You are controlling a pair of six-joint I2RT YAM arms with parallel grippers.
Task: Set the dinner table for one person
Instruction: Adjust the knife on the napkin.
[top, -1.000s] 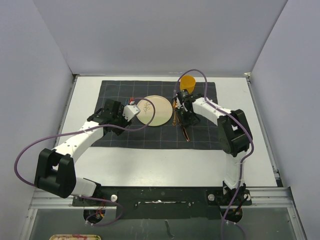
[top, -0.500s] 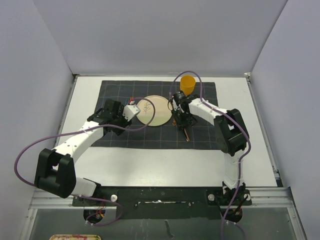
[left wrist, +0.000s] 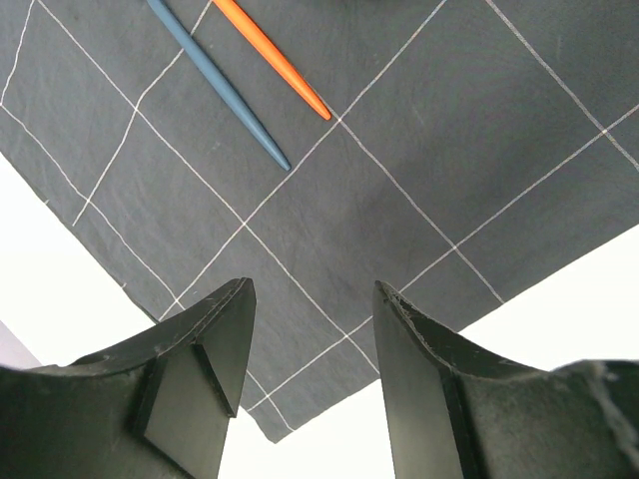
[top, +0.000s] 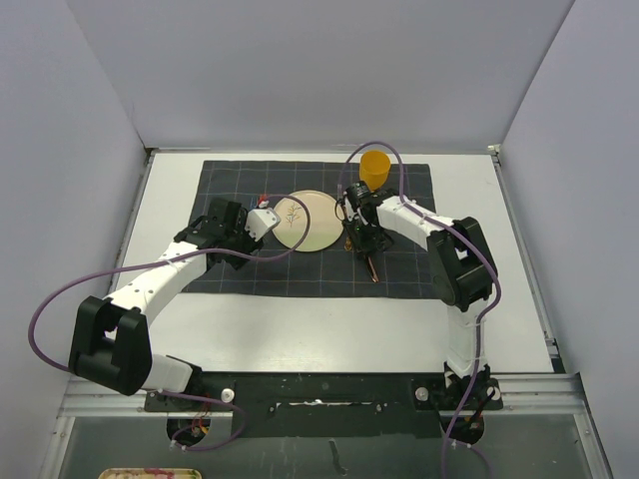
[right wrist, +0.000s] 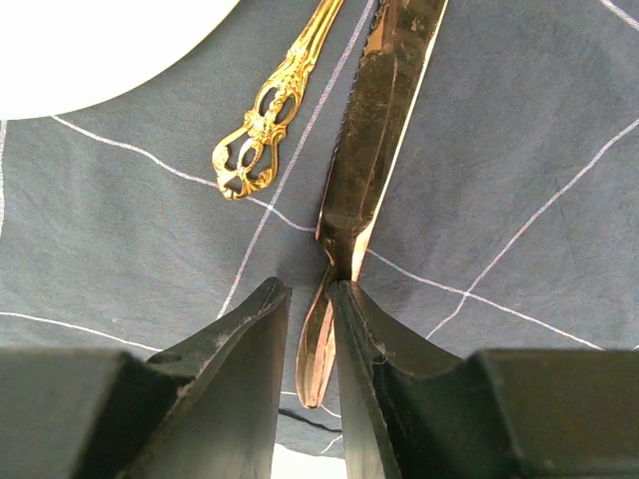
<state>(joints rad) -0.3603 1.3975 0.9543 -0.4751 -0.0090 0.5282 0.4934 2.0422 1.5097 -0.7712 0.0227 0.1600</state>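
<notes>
On the white dinner table (top: 329, 329) lies a dark grid cloth (top: 399, 274) with a cream plate (top: 305, 222) and an orange cup (top: 375, 166). Just right of the plate, my right gripper (top: 360, 239) straddles the handle of a copper knife (right wrist: 384, 120) lying flat on the cloth. The jaws are narrowly open, with a slit beside the handle. A gold utensil handle (right wrist: 268, 125) lies between knife and plate (right wrist: 90, 40). My left gripper (left wrist: 312, 289) hangs open and empty above the cloth, left of the plate. A blue chopstick (left wrist: 225, 90) and an orange chopstick (left wrist: 275, 55) lie beyond its tips.
The cloth's near-left corner (left wrist: 265, 429) shows between the left fingers, with bare white tabletop on both sides. Grey walls enclose the table on three sides. A metal rail (top: 319, 384) carries both arm bases at the near edge.
The right gripper slid slightly left toward the plate along the knife, and its jaws eased apart from the handle. The left arm stayed put.
</notes>
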